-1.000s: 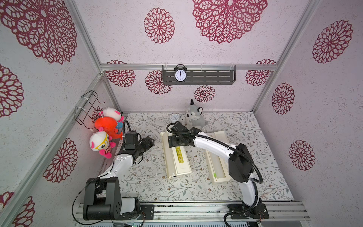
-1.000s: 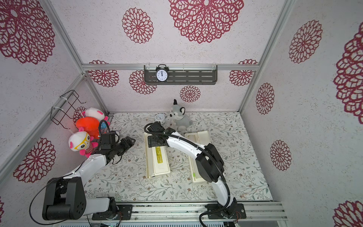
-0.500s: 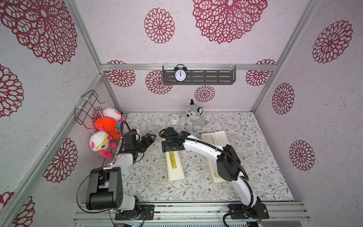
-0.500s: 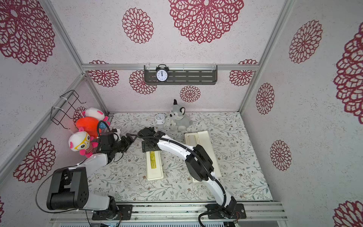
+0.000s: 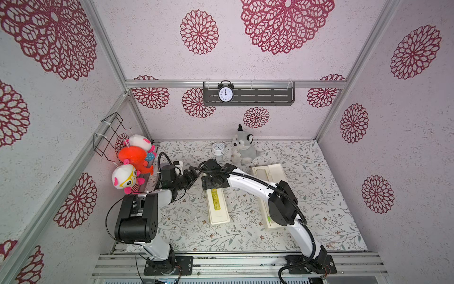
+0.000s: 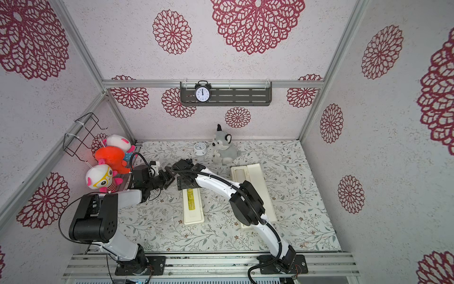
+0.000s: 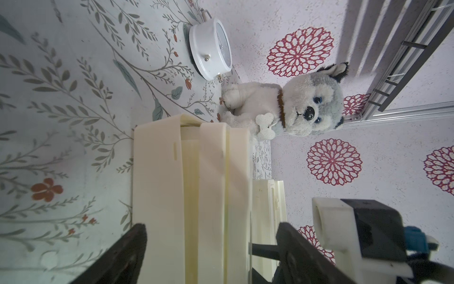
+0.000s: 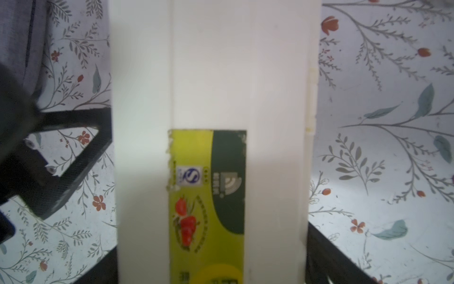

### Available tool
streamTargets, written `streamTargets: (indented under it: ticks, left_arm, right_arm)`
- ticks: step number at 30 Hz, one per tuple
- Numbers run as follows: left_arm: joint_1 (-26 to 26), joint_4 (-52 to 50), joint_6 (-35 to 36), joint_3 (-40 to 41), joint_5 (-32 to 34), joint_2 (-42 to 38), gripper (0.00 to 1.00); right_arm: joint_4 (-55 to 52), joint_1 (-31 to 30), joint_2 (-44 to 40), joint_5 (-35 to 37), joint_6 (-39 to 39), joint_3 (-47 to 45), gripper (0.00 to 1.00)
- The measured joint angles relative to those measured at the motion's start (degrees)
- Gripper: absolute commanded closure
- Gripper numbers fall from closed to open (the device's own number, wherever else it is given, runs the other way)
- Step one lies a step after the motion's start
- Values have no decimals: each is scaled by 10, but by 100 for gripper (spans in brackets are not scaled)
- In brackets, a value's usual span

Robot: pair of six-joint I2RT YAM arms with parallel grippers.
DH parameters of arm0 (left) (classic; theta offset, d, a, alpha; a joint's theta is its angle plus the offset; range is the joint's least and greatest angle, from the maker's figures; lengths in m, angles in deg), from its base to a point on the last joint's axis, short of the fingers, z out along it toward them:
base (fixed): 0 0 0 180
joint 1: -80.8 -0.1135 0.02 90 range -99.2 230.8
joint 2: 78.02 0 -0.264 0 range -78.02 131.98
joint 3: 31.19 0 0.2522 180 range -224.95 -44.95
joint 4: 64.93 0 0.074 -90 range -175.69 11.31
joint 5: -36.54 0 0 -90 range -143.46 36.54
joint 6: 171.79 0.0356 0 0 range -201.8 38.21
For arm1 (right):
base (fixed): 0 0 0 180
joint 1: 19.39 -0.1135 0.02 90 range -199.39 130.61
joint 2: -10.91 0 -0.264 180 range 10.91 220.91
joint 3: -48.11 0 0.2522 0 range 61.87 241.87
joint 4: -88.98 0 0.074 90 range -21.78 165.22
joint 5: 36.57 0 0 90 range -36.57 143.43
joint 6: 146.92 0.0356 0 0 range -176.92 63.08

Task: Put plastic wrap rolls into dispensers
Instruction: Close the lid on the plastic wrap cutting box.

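Right end effector [image 5: 213, 184] sits jaws-wide astride the far end of the long cream plastic dispenser with yellow-green label [image 5: 217, 206], which lies directly beneath it with its lid shut. Left end effector [image 5: 192, 173] is just beside it, jaws wide, empty. Second cream dispenser [image 5: 270, 174] lies well off to the right end effector's right, lid open flat. No white plastic wrap rolls lie loose on the floral surface [image 5: 319, 196], so both are likely loaded. Left to do: shut the second lid.

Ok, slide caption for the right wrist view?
Right wrist view: closed dispenser with its yellow-green label, straddled by the open right gripper, on the floral mat.
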Motion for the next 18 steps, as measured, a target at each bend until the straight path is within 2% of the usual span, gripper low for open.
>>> streamTargets:
  ticks: [18]
  left_arm:
    - [12,28,-11,-20,-7,73,27]
  right_arm:
    - [17,7,1,-32,-18,0,1]
